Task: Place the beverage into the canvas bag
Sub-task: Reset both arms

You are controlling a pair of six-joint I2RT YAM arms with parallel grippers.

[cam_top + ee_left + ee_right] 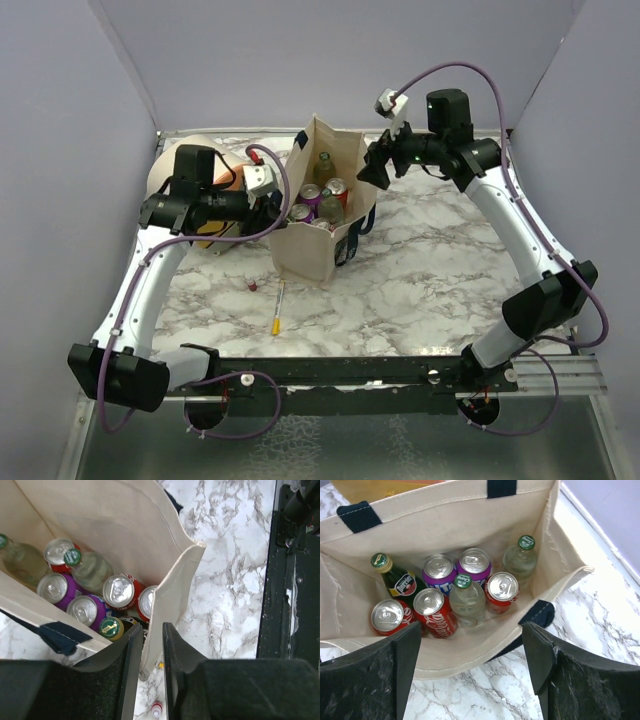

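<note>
The marble table carries the canvas bag upright at its middle, mouth open to the ceiling. Every drink I can find is already inside it, and no can or bottle shows on the bare marble in the overhead view. So I judge the placing step to be done, or as good as done, with only the withdrawal left. That calls for my right arm to rise straight up, clear of the rim, while my left, already opening, lets the canvas go.

My right arm climbs from its base along the right side, folds over at the back of the table, and points its wrist down and leftward at the bag's mouth. My left arm bends at the elbow and runs its forearm level toward the bag's left side.

My right gripper hangs over the opening with its jaws spread wide and nothing between them. My left gripper is drawn narrow, with the bag's corner wall running down between its fingers, now being let go.

Inside stand 3 red cans, 2 purple cans, 2 clear bottles and 1 dark green bottle, packed touching one another.

In front of the bag lie a yellow-tipped stick and a small red-capped thing
</note>
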